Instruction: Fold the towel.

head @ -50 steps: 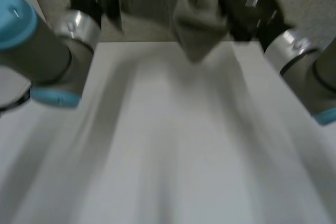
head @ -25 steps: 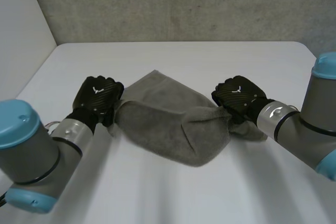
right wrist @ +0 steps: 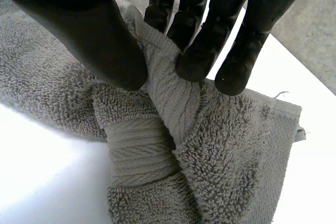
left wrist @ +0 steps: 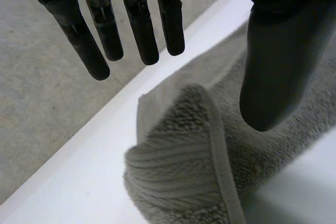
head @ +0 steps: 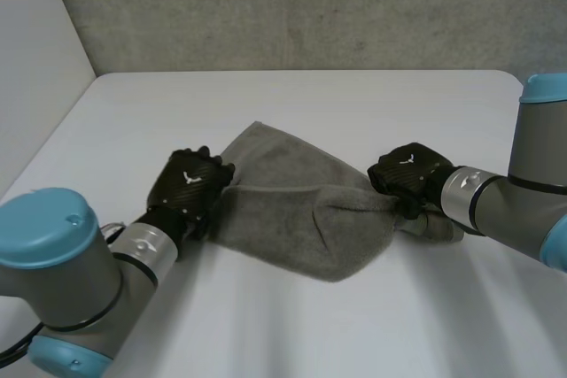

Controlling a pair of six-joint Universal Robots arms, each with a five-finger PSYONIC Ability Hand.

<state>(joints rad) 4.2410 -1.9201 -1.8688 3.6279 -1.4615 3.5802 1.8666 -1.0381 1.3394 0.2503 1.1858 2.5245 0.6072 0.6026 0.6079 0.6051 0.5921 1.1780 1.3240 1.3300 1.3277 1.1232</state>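
A grey towel (head: 297,210) lies bunched and partly doubled over in the middle of the white table (head: 372,108). My left hand (head: 190,185) rests at the towel's left end. In the left wrist view its fingers (left wrist: 139,24) are straight and spread from the thumb (left wrist: 275,72), above a rolled towel edge (left wrist: 184,166), holding nothing. At the towel's right end is my right hand (head: 409,174). There its fingers (right wrist: 202,51) and thumb (right wrist: 100,40) pinch a raised fold of the towel (right wrist: 168,85).
The table's far edge meets a grey concrete wall (head: 310,6). A pale wall (head: 35,59) stands on the left. Bare tabletop lies in front of the towel and behind it.
The left hand has let go of the towel's left end and moved slightly right over it. The right hand has kept hold of the right end. A second ago both hands held the towel high.
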